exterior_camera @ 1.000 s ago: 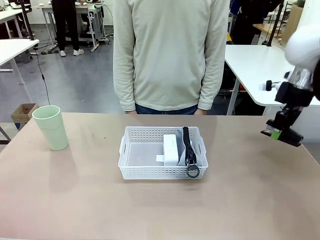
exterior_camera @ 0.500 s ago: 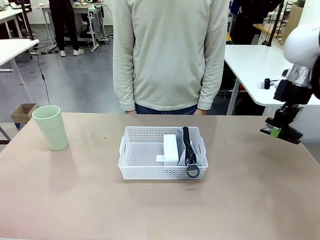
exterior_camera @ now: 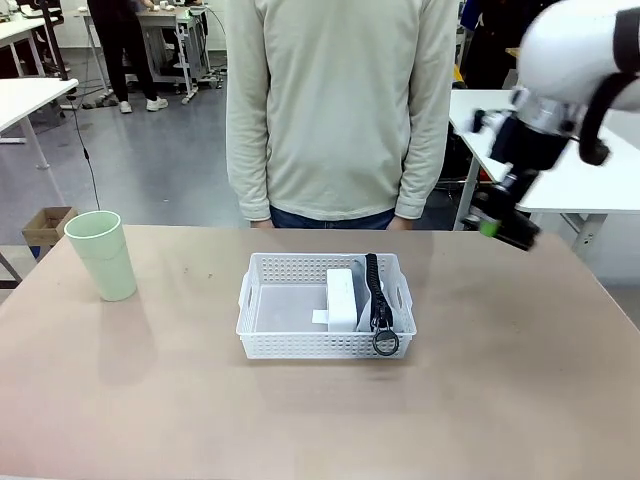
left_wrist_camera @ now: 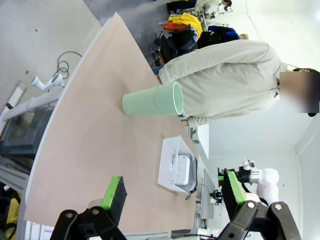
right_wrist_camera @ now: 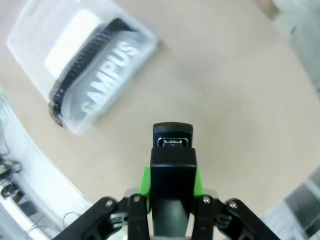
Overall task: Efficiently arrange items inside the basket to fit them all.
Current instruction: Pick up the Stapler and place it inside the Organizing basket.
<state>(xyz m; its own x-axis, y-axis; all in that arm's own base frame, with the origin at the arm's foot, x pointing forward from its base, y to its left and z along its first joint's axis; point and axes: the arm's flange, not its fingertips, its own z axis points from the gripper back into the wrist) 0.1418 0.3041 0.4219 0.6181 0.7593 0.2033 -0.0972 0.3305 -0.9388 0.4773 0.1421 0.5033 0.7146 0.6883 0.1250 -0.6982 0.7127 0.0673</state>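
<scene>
The white lattice basket (exterior_camera: 270, 325) sits mid-table. Inside it, on the right, the white box device (exterior_camera: 341, 297) stands beside the grey "CAMPUS" pouch (right_wrist_camera: 107, 82), whose black zipper strap (exterior_camera: 376, 295) runs along its top. The pale green cup (exterior_camera: 102, 255) stands upright at the table's far left. My right gripper (exterior_camera: 503, 228) hangs above the table's far right, off to the right of the basket, shut on the small black stapler (right_wrist_camera: 172, 145). In the left wrist view my left gripper (left_wrist_camera: 173, 192) is open and holds nothing, high over the table's end beyond the cup (left_wrist_camera: 152, 100).
A person in a pale sweater (exterior_camera: 340, 110) stands at the far edge, right behind the basket, arms hanging down. The basket's left half (exterior_camera: 285, 305) is bare. Bare tabletop (exterior_camera: 300, 420) lies in front of the basket and to both sides.
My right gripper has risen and swung left and toward the far side, carrying the stapler. The basket, its contents and the cup have not moved.
</scene>
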